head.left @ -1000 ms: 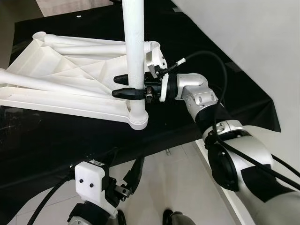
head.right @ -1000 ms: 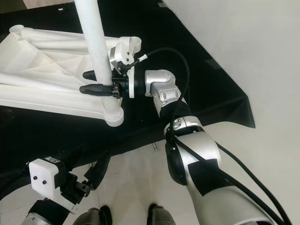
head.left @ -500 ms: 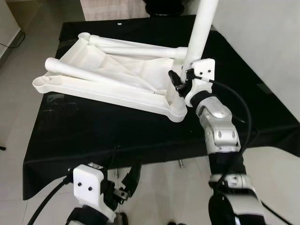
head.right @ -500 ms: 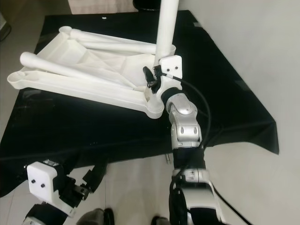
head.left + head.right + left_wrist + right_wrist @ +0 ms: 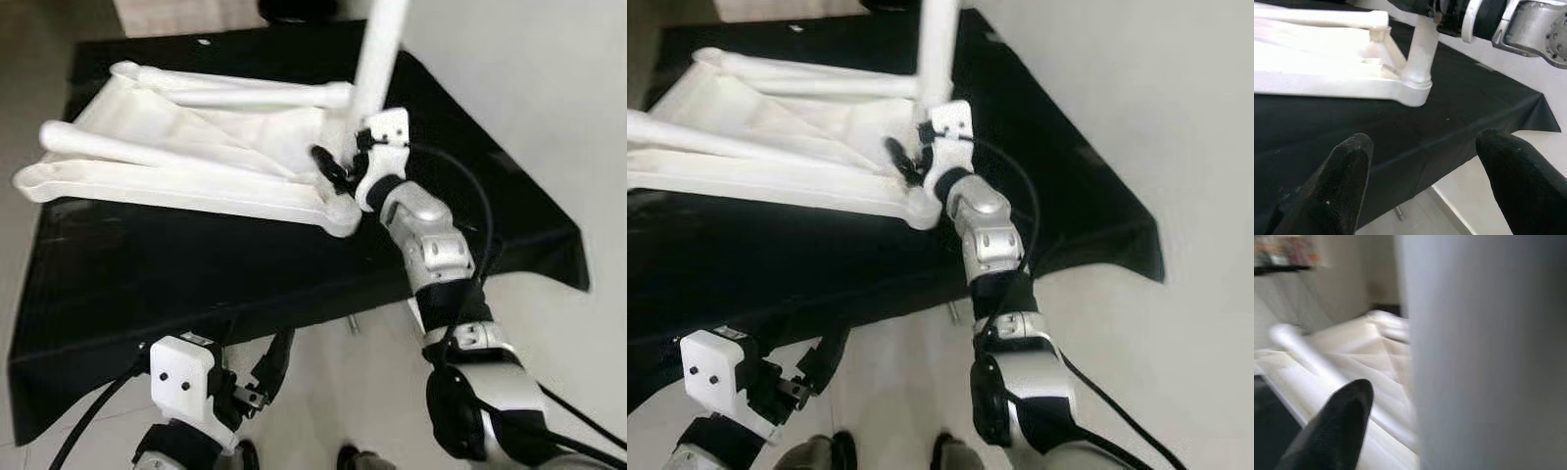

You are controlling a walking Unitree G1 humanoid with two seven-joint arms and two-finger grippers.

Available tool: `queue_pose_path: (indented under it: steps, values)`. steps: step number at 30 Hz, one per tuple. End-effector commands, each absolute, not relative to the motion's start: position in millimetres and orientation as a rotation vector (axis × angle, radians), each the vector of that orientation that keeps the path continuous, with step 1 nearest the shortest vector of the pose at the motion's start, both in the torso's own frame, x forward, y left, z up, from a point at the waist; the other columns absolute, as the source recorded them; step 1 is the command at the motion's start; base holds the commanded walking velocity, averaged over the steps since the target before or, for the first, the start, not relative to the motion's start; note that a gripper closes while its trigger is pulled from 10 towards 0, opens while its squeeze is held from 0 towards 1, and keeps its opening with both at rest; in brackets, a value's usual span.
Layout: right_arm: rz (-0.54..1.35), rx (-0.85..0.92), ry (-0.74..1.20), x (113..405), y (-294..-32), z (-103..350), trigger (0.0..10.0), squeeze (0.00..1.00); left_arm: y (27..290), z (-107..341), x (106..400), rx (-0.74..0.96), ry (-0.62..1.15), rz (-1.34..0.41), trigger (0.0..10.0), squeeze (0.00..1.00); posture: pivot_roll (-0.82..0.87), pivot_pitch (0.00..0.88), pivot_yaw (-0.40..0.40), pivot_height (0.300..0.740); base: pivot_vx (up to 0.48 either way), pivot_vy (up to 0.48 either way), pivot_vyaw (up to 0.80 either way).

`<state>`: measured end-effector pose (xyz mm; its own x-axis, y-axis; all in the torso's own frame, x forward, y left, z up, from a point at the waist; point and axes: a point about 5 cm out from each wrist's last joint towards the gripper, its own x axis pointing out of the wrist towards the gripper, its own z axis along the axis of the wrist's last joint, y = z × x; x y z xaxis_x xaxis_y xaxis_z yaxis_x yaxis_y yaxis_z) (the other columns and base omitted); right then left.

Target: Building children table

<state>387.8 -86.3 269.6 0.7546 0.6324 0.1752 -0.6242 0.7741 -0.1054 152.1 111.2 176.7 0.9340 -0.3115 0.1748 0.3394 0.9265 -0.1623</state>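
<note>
Since the picture of 0.5 s ago the whole scene has slid sideways in both eye views, which is the head camera moving; the right gripper [image 5: 335, 168] keeps its place low on the upright white leg [image 5: 378, 54], just above the near corner socket of the overturned children's table [image 5: 186, 147]. Compared with 1.0 s ago, when the right arm reached in from the side with its fingers level, the forearm now rises almost straight from below to the leg.

One black finger [image 5: 324, 164] shows on the tabletop side of the leg; the other is hidden behind it, so the fingers look open around the leg with the leg between them. In the right wrist view the leg [image 5: 1488, 352] stands blurred just beside a single black fingertip [image 5: 1332, 431], with the pale underside of the table beyond it.

The white table lies upside down on the black cloth-covered surface [image 5: 176, 274], 2 other legs [image 5: 235, 96] lying flat across its ribbed underside, well beyond the fingers.

The left gripper [image 5: 1420, 166] hangs low in front of the cloth's near edge, its 2 fingers [image 5: 1342, 171] spread wide and holding nothing; between and beyond them are the corner socket [image 5: 1413, 90] and the leg's base.
</note>
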Motion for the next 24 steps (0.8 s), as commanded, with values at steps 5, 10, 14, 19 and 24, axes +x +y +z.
queue_pose_path:
  steps: [5,10,14,19,24]
  values:
    - [1.109,-0.264,-0.281,378,-70,274,10.0,0.00,110,174,150,-0.201,-0.134,-0.331,10.0,0.00,0.09,0.243,-0.055,0.740,0.000,0.000,0.00]
    - [1.205,-0.265,-0.270,378,-67,276,10.0,0.00,110,174,150,-0.201,-0.133,-0.332,10.0,0.00,0.10,0.242,-0.048,0.740,0.000,0.000,0.00]
    - [1.369,-0.242,-0.242,373,-61,276,10.0,0.00,111,174,149,-0.200,-0.130,-0.333,10.0,0.00,0.11,0.241,-0.044,0.740,0.000,0.000,0.00]
    - [1.491,-0.239,-0.213,369,-56,274,10.0,0.00,111,174,147,-0.197,-0.124,-0.335,10.0,0.00,0.11,0.240,-0.037,0.740,0.000,0.000,0.00]
    - [1.560,-0.208,-0.212,369,-53,274,8.2,0.00,111,174,146,-0.194,-0.118,-0.336,10.0,0.00,0.12,0.239,-0.035,0.740,0.000,0.000,0.00]
